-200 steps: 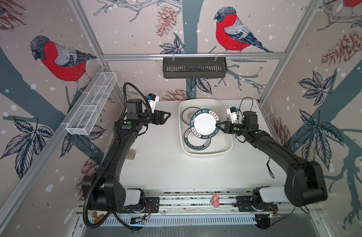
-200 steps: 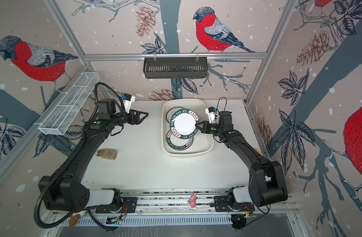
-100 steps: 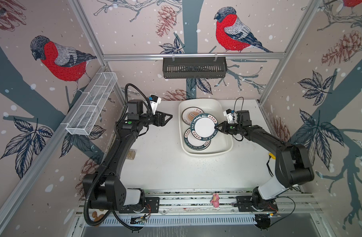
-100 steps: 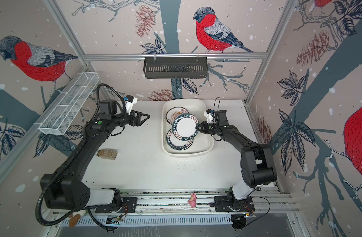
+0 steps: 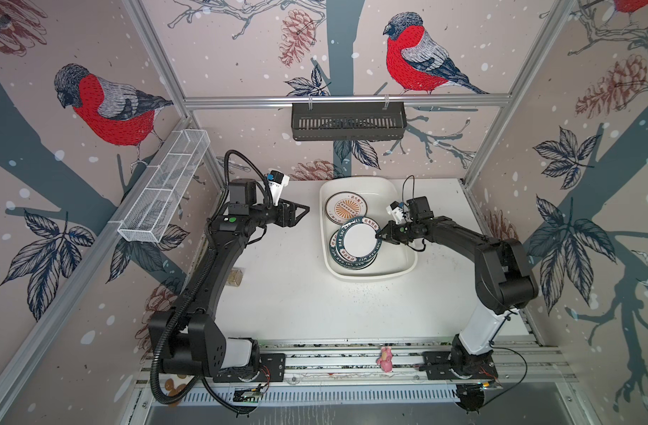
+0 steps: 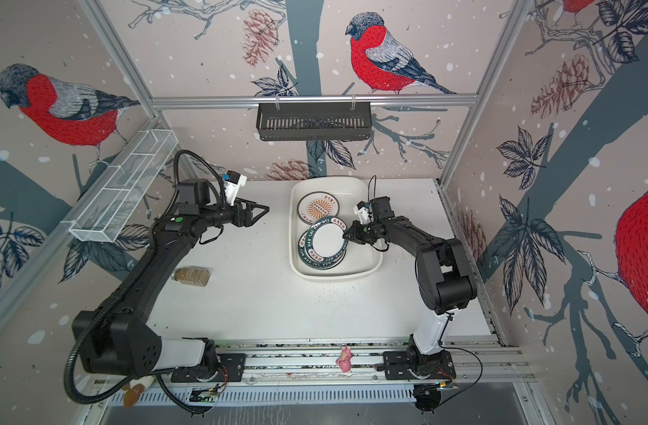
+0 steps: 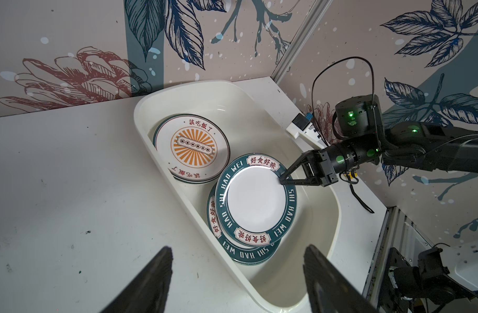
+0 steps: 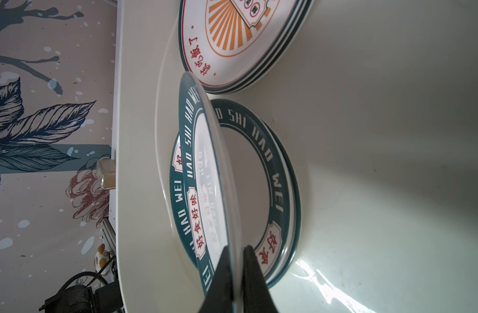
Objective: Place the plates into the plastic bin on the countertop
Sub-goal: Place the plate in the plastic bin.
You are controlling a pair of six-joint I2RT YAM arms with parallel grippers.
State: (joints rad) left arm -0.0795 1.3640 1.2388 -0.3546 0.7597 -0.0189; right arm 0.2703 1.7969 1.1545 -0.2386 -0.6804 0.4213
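The right claw is pinched shut on the rim of a green-rimmed plate, one finger above the rim and one below. The plate is inside the bin, over the green stack. In the right wrist view it tilts up on the claw's side. Whether its far edge already rests on the stack, I cannot tell.

The step looks like the set-down. To do it well, lower the claw's side slowly until the plate lies flat on the stack, centred rather than offset toward the sunburst stack at the bin's far end. Open only when the plate is carried from below. The lower finger sits between plate and stack, so part the claw a little and draw it straight back toward the bin's near wall without lifting, or it may hook the rim.

The plates are round, shallow and glossy, with thin raised rims. They look hard and slick, so a tilted one could slide off its fellows. The bin is smooth white plastic with rounded corners and sloping walls.

The left claw hangs wide open and empty over the surface, just outside the bin's opposite long wall. No plate shows outside the bin, so the task seems nearly finished.
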